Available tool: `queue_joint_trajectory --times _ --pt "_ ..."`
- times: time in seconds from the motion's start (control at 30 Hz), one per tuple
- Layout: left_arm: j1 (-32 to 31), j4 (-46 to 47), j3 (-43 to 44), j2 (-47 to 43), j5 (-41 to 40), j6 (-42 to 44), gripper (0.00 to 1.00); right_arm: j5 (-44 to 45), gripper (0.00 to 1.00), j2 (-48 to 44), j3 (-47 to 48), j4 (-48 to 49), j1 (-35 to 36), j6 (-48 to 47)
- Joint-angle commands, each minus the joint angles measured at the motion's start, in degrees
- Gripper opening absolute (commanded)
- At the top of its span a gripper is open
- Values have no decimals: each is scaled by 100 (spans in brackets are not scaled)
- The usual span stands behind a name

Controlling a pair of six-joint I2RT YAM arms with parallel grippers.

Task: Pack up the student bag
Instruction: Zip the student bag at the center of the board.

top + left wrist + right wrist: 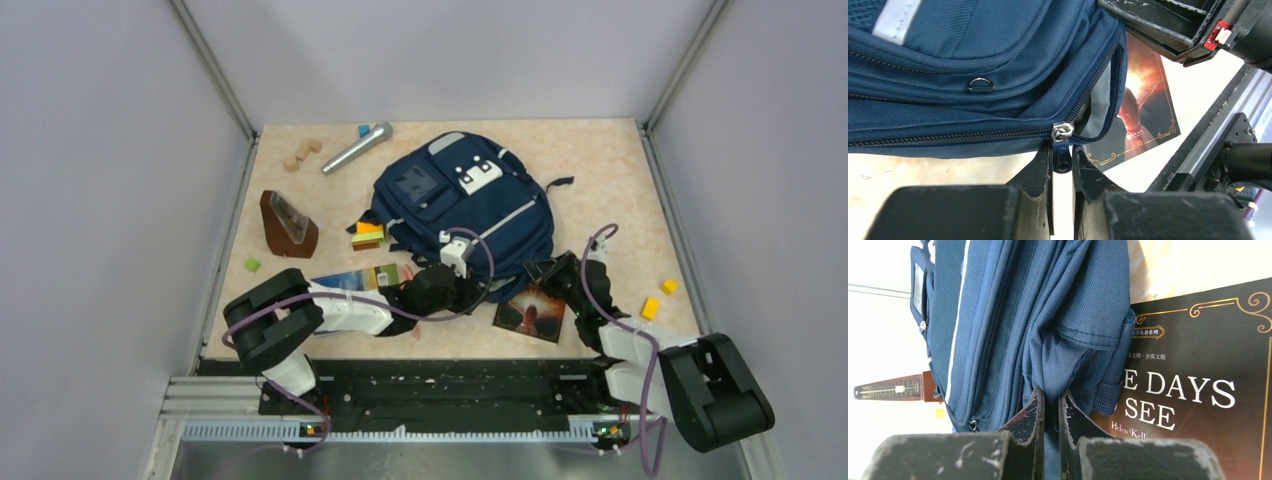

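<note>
The student bag (pixel 465 205), navy blue with grey stripes and a white patch, lies flat in the middle of the table. My left gripper (pixel 470 283) is at the bag's near edge, shut on the dark zipper pull (pixel 1062 159) that hangs from the silver slider (pixel 1063 131). Right of the slider the zip gapes open, showing grey lining (pixel 1098 107). My right gripper (pixel 548 272) pinches a fold of the bag's fabric (pixel 1050 382) at the near right corner. A dark book (pixel 530 313) lies half under that corner, its cover (pixel 1208 385) showing beside the bag.
Left of the bag lie a flat booklet (pixel 358 278), orange and green blocks (pixel 368 236), a brown metronome (pixel 288 224), a silver microphone (pixel 357 147) and wooden blocks (pixel 301 154). Two yellow blocks (pixel 659 297) sit at the right. A green cube (pixel 252 264) rests near the left edge.
</note>
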Motion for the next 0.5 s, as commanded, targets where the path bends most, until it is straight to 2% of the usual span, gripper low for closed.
queue_joint_trajectory --times 0.0,0.3,0.47 --pt "-354 823 489 128 793 -276 0 -112 0 -132 -36 333 211 26" --pt "-567 818 983 580 958 -371 0 162 0 -161 -51 351 300 34" --pt "-583 661 870 444 599 -246 0 237 0 -275 1 130 302 -79"
